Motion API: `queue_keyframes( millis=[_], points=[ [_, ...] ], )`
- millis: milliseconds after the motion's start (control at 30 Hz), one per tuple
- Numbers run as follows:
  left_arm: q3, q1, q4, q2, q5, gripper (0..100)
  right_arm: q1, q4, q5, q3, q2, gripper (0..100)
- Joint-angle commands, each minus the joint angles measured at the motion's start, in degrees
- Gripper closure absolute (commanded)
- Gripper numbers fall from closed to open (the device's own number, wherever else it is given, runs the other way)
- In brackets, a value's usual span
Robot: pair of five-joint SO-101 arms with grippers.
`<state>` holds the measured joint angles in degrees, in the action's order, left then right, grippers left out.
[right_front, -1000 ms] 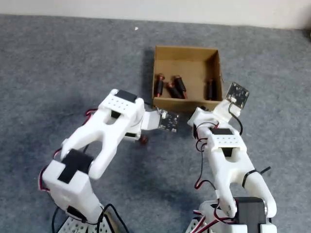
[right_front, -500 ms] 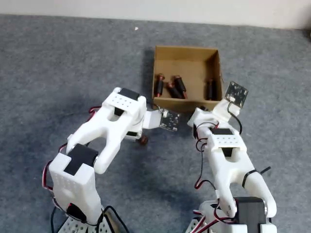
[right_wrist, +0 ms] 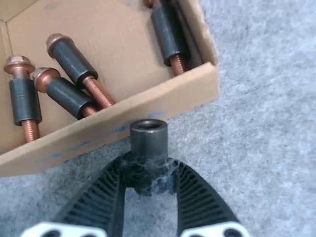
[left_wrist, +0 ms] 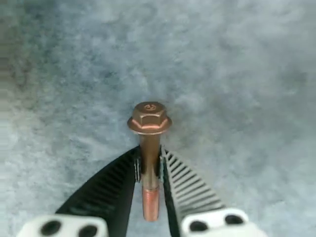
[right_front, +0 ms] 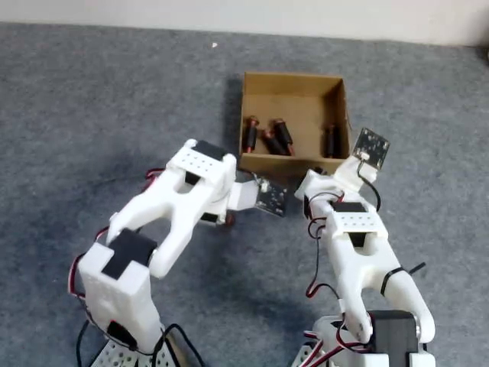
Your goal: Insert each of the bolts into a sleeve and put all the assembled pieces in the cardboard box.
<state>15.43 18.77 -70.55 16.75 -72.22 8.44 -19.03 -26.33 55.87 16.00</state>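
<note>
Mating step: left gripper fingers clamp the bolt by its shank, over the bench. Right gripper pinches the sleeve, just beside the cardboard box w/ four assembled pieces inside. Next, probably: align bolt tip w/ sleeve bore, push thru.

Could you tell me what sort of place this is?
Likely a robotics test bench: two arms on grey carpet, left gripper holding a bolt, right gripper a sleeve, beside a cardboard box.
</note>
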Motion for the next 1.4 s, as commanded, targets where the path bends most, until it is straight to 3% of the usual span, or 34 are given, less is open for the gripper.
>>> queue_keyframes(
  millis=[0, 167, 433, 733, 867, 1000, 1367],
  points=[
    [3.91, 1.27, -1.93, -12.26, 5.27, 100, -0.84, 1.54, 0.79, -0.48, 3.21, 99.5],
    [12.97, 1.45, -1.67, -26.77, 10.73, 100, -0.84, 1.27, 0.79, -0.31, 3.74, 99.5],
    [23.96, -1.1, 4.4, -45.67, 26.9, 100, -0.57, -1.19, 0.88, 6.29, 17.63, 99.5],
    [30.55, -2.68, 6.42, -62.55, 49.93, 100, -0.4, -1.1, 0.97, 12.53, 30.73, 99.5],
    [30.64, -2.51, 6.42, -69.05, 63.03, 100, 2.15, -1.01, 6.86, 15.78, 36.09, 99.5],
    [30.64, -2.51, 6.59, -73.45, 70.24, 100, 4.88, -0.92, 9.32, 18.59, 41.27, 99.5],
    [41.8, -2.51, 23.03, -84.26, 84.66, 100, 8.13, -0.92, 9.49, 24.75, 53.05, 99.5]
  ],
)
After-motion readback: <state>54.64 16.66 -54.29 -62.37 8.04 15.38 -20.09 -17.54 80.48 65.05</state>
